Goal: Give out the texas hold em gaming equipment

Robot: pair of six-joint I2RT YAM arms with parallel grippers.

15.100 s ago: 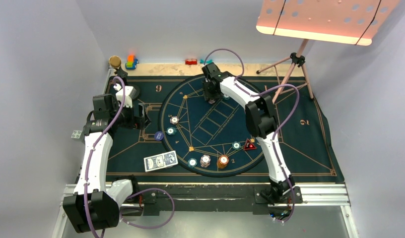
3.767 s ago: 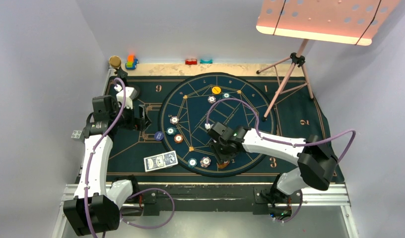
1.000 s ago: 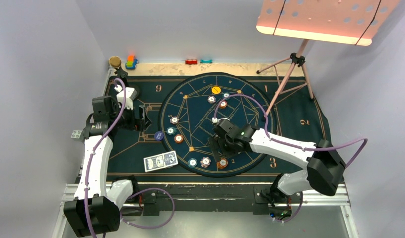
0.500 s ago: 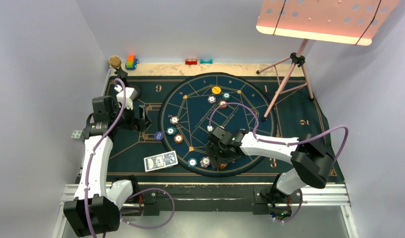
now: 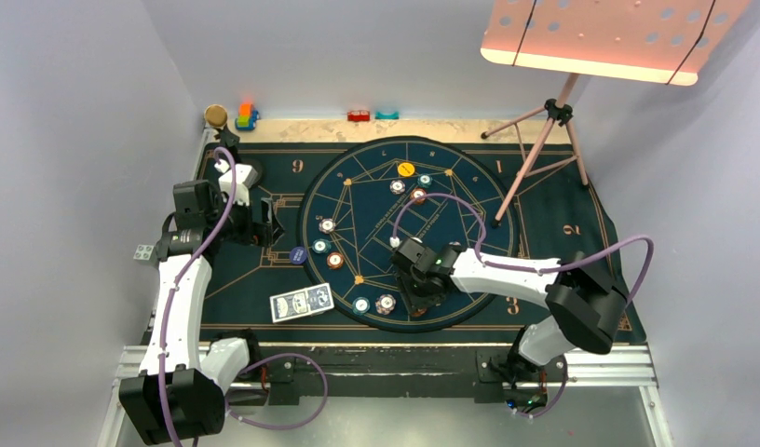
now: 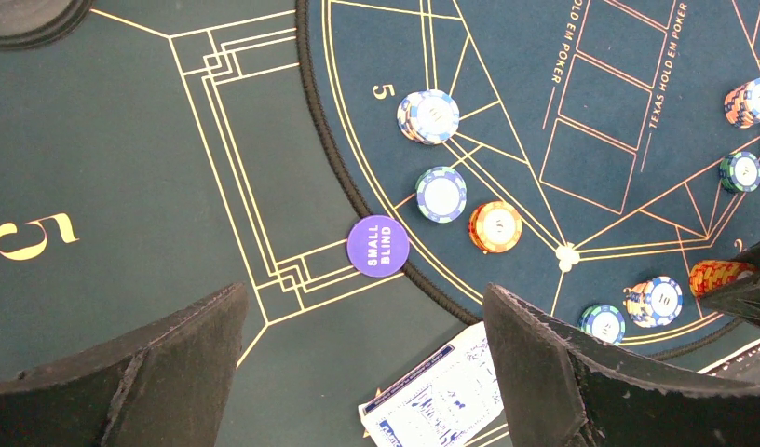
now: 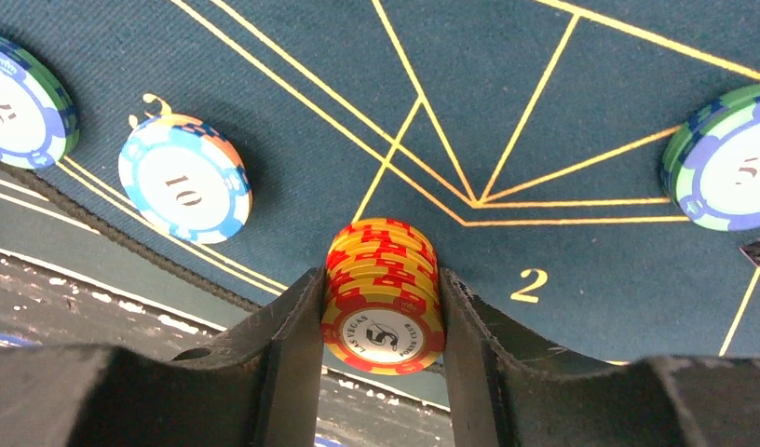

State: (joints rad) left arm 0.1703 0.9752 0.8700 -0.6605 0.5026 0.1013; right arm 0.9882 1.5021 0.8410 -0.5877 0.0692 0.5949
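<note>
Gripping the orange chip stack (image 7: 383, 276) from both sides, the right tool (image 7: 383, 312) is seen at the near rim of the round mat (image 7: 563, 102), by the digit 2. Blue-backed cards (image 5: 302, 303) are laid to its left. Farther back, the left tool (image 6: 358, 363) is held wide near the purple chip (image 6: 378, 246).

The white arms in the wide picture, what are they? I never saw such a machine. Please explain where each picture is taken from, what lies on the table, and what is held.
They are two robot arms bolted at the table's near edge. The wide picture looks down from above; the other two come from cameras on the wrists. On the dark poker mat lie poker chips, a purple small-blind disc and blue-backed cards. The right fingers press both sides of an orange chip stack. The left fingers stand open above the mat, holding nothing.
</note>
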